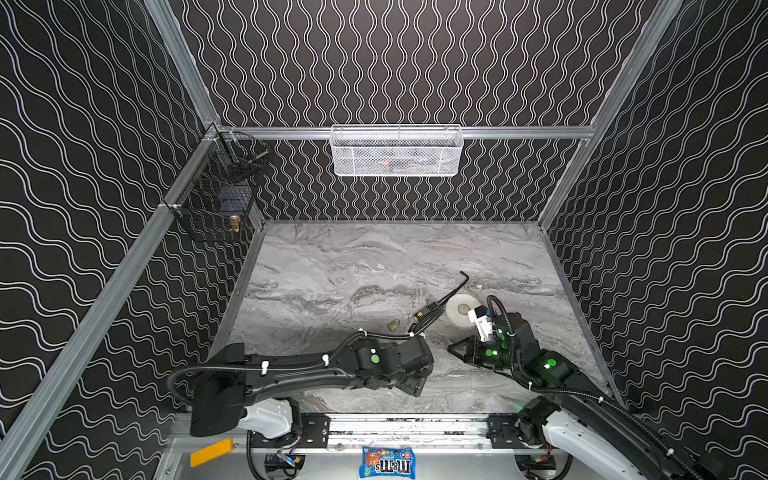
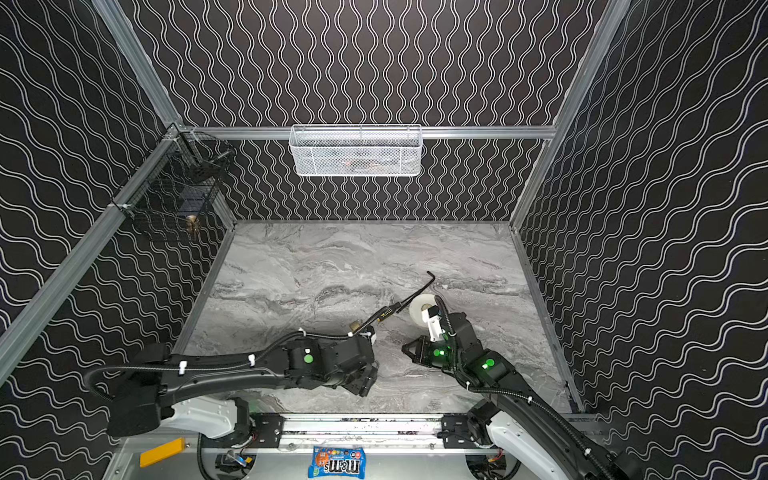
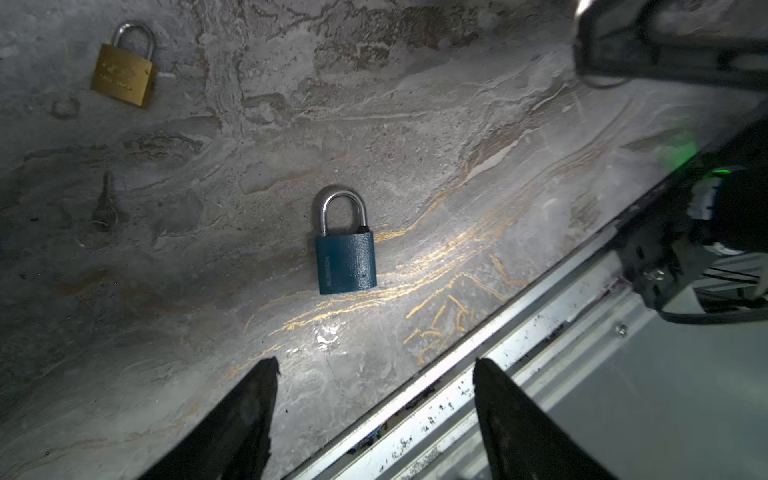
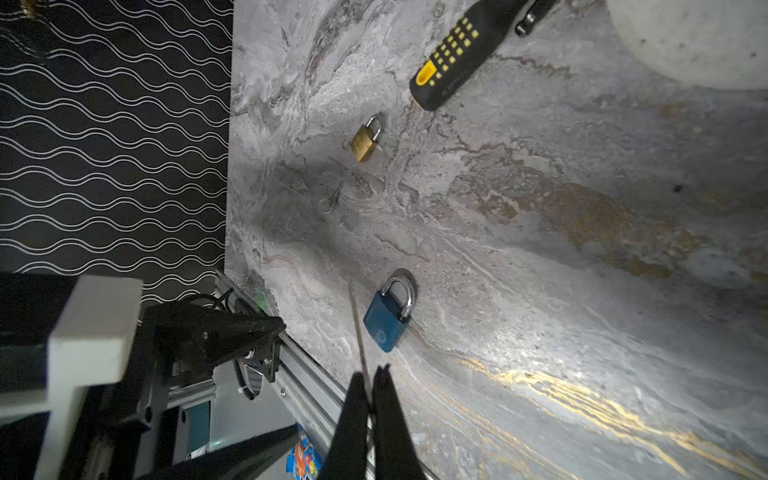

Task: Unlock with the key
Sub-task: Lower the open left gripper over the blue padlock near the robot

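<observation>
blue padlock [image 3: 345,259] lies flat and loose on counter [image 3: 415,124], left gripper [image 3: 374,361] spread apart just short of it, right gripper [image 4: 370,374] near it pinched on thin sliver [image 4: 356,316], likely the key; padlock may skid when grabbed, or sliver twist in the pinch on insertion

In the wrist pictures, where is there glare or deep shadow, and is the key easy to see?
Left wrist view: a glare spot on the table near the blue padlock, which is bright and sharp; the key lies in dim shade, faint. Right wrist view: the key sits in a dark shadow band, hardly visible.
</observation>
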`<state>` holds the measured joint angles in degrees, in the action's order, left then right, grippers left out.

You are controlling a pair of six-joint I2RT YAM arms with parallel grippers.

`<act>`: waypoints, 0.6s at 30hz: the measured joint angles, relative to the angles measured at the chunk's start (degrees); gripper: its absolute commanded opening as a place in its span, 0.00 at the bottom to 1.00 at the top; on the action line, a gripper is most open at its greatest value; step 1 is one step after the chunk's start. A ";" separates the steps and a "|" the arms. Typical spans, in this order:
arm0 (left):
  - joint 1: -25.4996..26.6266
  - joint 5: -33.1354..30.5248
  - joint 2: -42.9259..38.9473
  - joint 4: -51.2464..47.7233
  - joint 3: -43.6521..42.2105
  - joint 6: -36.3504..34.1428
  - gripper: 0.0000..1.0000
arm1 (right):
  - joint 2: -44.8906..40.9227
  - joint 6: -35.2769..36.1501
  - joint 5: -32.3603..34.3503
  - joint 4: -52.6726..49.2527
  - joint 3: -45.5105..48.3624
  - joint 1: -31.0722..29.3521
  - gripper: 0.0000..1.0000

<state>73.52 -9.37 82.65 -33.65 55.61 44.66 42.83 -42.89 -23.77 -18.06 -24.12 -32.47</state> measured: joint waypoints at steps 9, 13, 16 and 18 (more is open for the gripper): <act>0.09 -0.42 9.09 1.18 2.16 0.96 0.75 | 2.75 -0.68 0.83 0.11 0.61 0.02 0.00; -0.20 -0.39 13.46 1.05 4.13 3.02 0.72 | 3.65 -1.33 0.90 0.55 1.29 0.13 0.00; -0.66 -0.59 15.06 0.98 5.16 4.63 0.71 | 3.91 -1.66 0.68 1.16 1.38 0.26 0.00; -1.07 -0.70 15.74 1.05 5.33 5.40 0.70 | 4.07 -1.66 0.68 1.86 1.40 0.46 0.00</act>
<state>72.44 -10.07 98.39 -32.60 60.95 50.06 46.89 -44.56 -23.09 -16.21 -22.72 -32.01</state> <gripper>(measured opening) 0.705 0.060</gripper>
